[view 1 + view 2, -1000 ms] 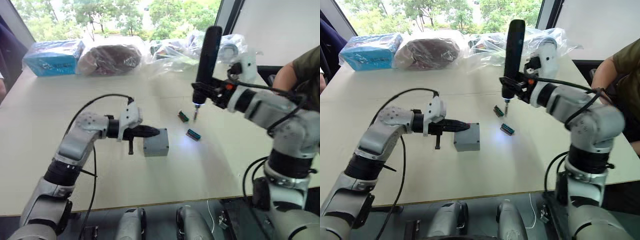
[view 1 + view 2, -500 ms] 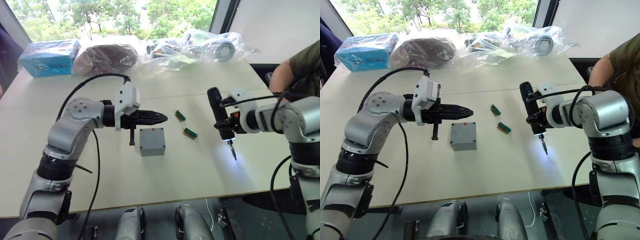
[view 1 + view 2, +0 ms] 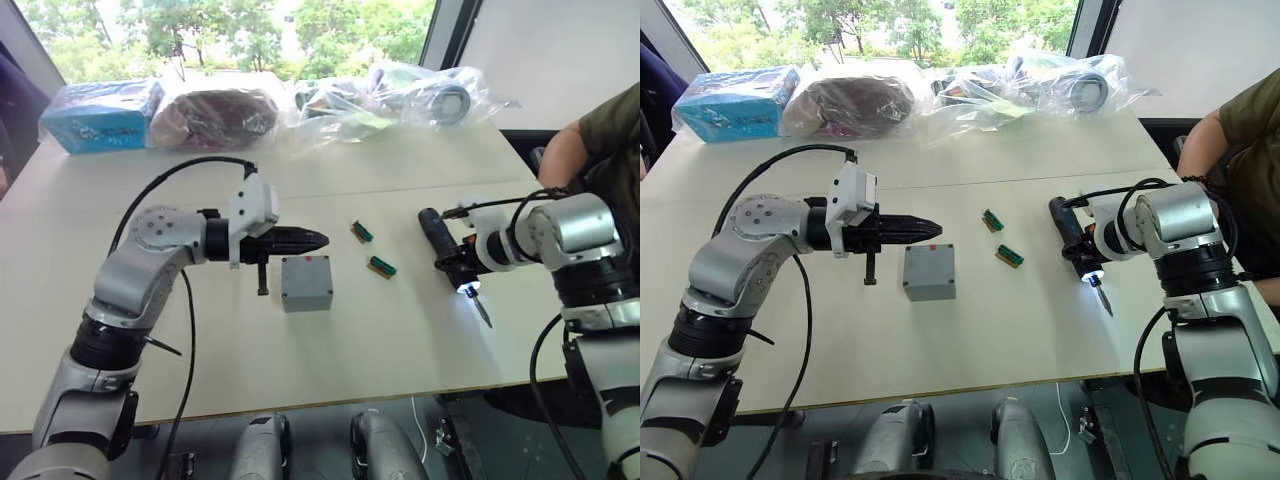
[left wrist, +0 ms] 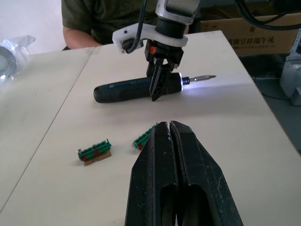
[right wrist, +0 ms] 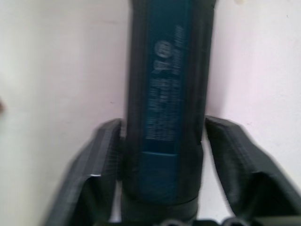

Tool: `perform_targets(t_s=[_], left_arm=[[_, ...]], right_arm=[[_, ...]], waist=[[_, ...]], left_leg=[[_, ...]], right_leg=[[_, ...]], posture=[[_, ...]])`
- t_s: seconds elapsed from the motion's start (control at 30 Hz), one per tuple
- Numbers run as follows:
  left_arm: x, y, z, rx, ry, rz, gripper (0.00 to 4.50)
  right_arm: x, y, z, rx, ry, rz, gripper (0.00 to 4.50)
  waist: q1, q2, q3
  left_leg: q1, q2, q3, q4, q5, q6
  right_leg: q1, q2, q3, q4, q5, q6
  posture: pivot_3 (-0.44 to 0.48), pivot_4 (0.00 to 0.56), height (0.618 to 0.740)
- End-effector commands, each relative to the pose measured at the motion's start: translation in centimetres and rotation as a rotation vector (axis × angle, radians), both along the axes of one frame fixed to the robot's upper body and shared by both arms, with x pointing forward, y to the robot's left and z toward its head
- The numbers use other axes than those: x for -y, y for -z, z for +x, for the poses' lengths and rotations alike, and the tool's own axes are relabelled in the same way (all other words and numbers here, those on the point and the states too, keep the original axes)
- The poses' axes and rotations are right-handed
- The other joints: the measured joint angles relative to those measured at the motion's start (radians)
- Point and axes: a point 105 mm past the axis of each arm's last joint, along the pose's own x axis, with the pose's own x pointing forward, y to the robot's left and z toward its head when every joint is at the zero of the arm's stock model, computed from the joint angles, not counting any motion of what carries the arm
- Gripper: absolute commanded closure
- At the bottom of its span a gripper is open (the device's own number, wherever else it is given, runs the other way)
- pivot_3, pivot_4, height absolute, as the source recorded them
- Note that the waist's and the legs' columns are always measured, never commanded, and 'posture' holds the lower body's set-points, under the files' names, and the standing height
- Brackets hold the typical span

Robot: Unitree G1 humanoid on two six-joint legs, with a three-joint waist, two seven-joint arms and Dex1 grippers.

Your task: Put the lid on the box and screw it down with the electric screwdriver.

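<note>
Between both grippers: two green-red parts (image 3: 372,249); right gripper (image 4: 159,92) straddles the lit screwdriver (image 4: 141,88) on table; left gripper (image 4: 170,129) shut, empty

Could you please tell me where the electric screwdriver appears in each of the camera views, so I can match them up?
Left eye view: electric screwdriver lying low at the right, in the right claw.
Right eye view: right of centre, bit lit.
Left wrist view: lying across the table beyond the shut left claw, at.
Right wrist view: a dark barrel up the middle.
Shared landmark: the green-red parts between screwdriver and box.
</note>
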Motion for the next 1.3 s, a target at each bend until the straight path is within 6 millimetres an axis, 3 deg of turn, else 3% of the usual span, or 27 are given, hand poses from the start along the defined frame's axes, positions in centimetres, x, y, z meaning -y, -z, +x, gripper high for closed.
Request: perform_targets(t_s=[0.03,0.1,0.17,0.23,0.33,0.5,0.63,0.67,0.87,1.17,1.3], left_arm=[[-0.5,-0.1,0.0,0.02,-0.011,0.006,4.5],[-1.1,0.4,0.2,0.015,-0.035,0.023,4.5],[-2.1,1.2,0.8,0.0,-0.087,0.034,4.5],[-3.1,1.9,1.3,-0.011,-0.125,0.046,4.5],[-4.5,3.5,2.0,-0.041,-0.192,0.077,4.5],[-5.5,5.4,2.0,-0.075,-0.216,0.125,4.5],[-6.1,6.8,2.2,-0.111,-0.252,0.13,4.5],[-6.2,7.1,2.1,-0.117,-0.257,0.139,4.5],[-6.0,9.1,2.3,-0.116,-0.299,0.151,4.5],[-4.9,9.8,3.5,-0.083,-0.316,0.134,4.5],[-3.8,9.4,4.9,-0.074,-0.316,0.1,4.5]], right_arm=[[0.2,-2.9,0.9,0.13,-0.052,-0.066,0.07],[0.0,-5.0,1.3,0.232,-0.116,-0.131,0.07],[-1.5,-8.1,1.2,0.357,-0.22,-0.121,0.07],[-2.9,-9.4,1.0,0.426,-0.291,-0.098,0.07],[-5.8,-10.2,0.2,0.502,-0.403,-0.001,0.65],[-10.0,-8.8,-1.6,0.541,-0.572,0.119,2.63],[-11.8,-5.8,-2.2,0.516,-0.617,0.133,4.22],[-12.2,-4.9,-2.5,0.502,-0.629,0.142,4.43],[-15.4,-1.1,-4.5,0.451,-0.742,0.194,4.43],[-17.5,0.2,-5.0,0.433,-0.78,0.218,4.43],[-18.6,0.6,-6.3,0.389,-0.836,0.251,4.43]], waist=[[0.002,0.0,0.0],[0.001,0.001,0.0],[0.001,0.001,0.001],[-0.003,0.001,0.001],[-0.004,0.001,0.001],[0.005,0.001,0.001],[0.007,0.001,0.001],[0.006,0.001,0.001],[0.002,0.001,0.001],[0.003,0.001,0.0],[0.006,0.001,0.0]], left_leg=[[0.0,0.0,0.0,0.0,0.0,0.0],[0.0,0.0,0.0,0.0,0.0,0.0],[-0.001,0.0,0.0,-0.001,0.0,0.0],[0.0,0.0,0.0,-0.001,0.0,0.0],[0.0,0.001,0.0,-0.001,0.0,0.0],[0.0,0.001,0.0,-0.001,0.0,0.0],[-0.001,0.001,0.0,0.003,0.0,0.0],[-0.001,0.001,0.0,0.004,0.0,0.0],[-0.001,0.001,0.0,0.006,0.0,0.0],[-0.001,0.001,0.0,0.009,0.0,0.0],[-0.001,0.001,0.0,0.009,0.0,0.0]], right_leg=[[0.0,0.0,0.0,0.0,0.0,0.0],[0.0,0.0,0.0,0.0,0.0,0.0],[-0.001,0.0,0.0,0.0,0.0,0.0],[-0.002,0.0,0.0,0.001,0.0,0.0],[-0.002,0.002,0.0,0.001,0.0,0.0],[-0.001,0.001,-0.001,0.002,0.0,0.0],[0.0,-0.001,-0.001,0.002,0.001,0.001],[0.001,-0.001,-0.001,0.002,0.001,0.001],[0.002,0.0,-0.001,0.003,0.001,0.001],[0.002,0.0,-0.001,0.005,0.001,0.001],[0.002,0.0,-0.002,0.006,0.001,0.001]], posture=[[0.0,0.15,0.74],[0.0,0.15,0.74],[0.0,0.15,0.74],[0.0,0.15,0.74],[0.0,0.15,0.74],[0.0,0.15,0.74],[0.0,0.15,0.74],[0.0,0.15,0.74],[0.0,0.15,0.74],[0.0,0.15,0.74],[0.0,0.15,0.74]])
